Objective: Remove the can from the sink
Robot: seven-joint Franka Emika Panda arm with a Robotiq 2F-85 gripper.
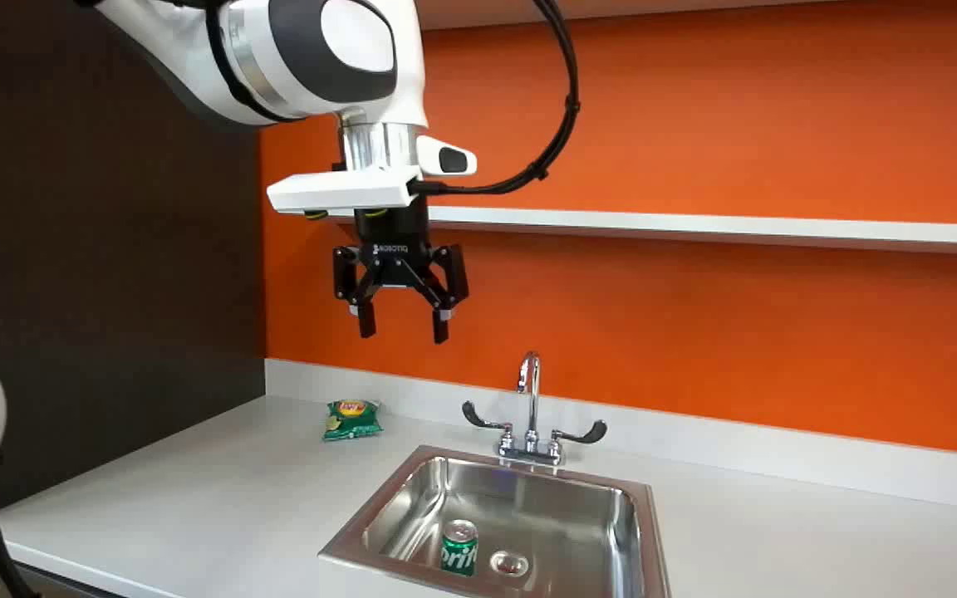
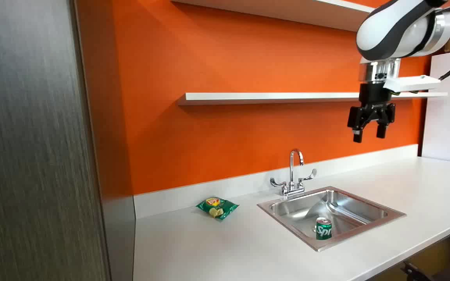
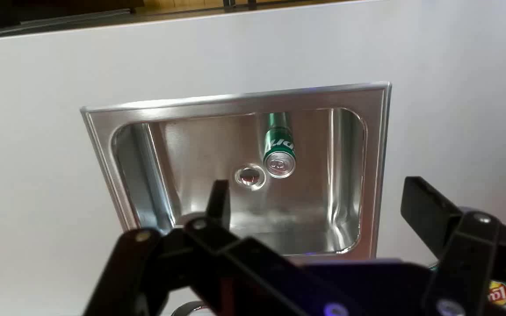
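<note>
A green can with a silver top (image 1: pixel 458 550) stands upright in the steel sink (image 1: pixel 655 544), beside the drain. The can also shows in an exterior view (image 2: pixel 324 229) and in the wrist view (image 3: pixel 279 147); the sink rim shows there too (image 2: pixel 365 227) (image 3: pixel 235 105). My black gripper (image 1: pixel 404 336) hangs high above the counter, pointing down, well above the can and apart from it. It also shows in an exterior view (image 2: pixel 369 138). In the wrist view its fingers (image 3: pixel 317 188) are spread wide with nothing between them.
A chrome faucet (image 1: pixel 532 407) with two lever handles stands behind the sink (image 2: pixel 292 171). A green chip bag (image 1: pixel 352 420) lies on the white counter beside the sink (image 2: pixel 217 207). A white shelf (image 1: pixel 694 226) runs along the orange wall behind the gripper. A dark panel (image 1: pixel 113 249) bounds the counter's end.
</note>
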